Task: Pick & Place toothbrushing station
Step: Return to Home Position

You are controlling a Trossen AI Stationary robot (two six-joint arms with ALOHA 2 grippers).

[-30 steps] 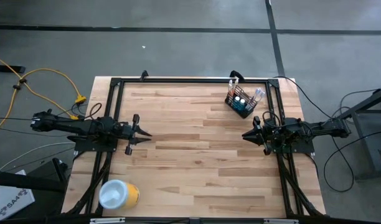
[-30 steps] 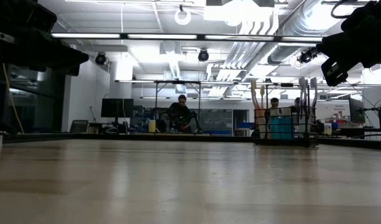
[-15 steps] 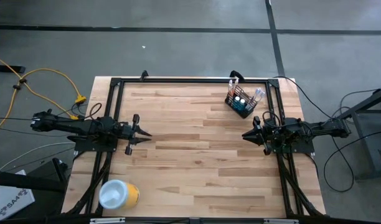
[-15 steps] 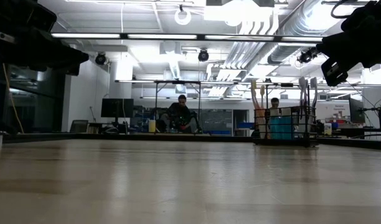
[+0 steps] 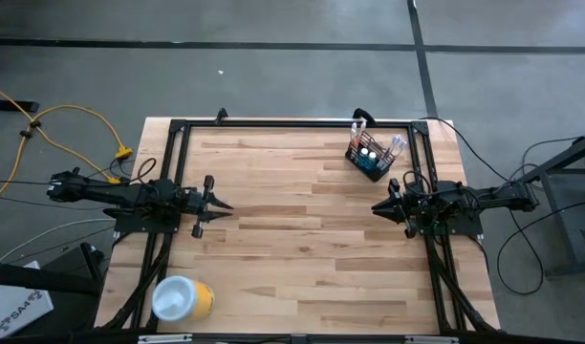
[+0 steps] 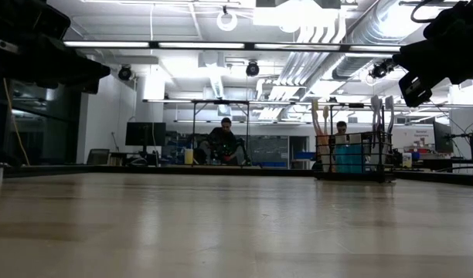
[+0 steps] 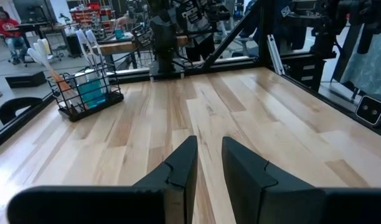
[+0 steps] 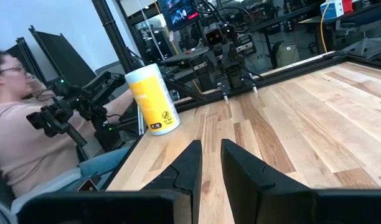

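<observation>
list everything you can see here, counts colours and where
table: one, pale wood with a black frame, centre
mesh holder: one, black, on the table near its far right corner
toothbrushes: several, pale pink, purple and white, standing in the holder; exact count unclear
tubes: two it seems, blue, in the holder
cylinder: one, yellow with a white top, upright at the table's near left corner
cable: one, yellow, on the floor left of the table
person: one, pink top, beside the table's near edge
left end effector: black, narrow gap, holding nothing, left edge
right end effector: black, the same, right edge
</observation>
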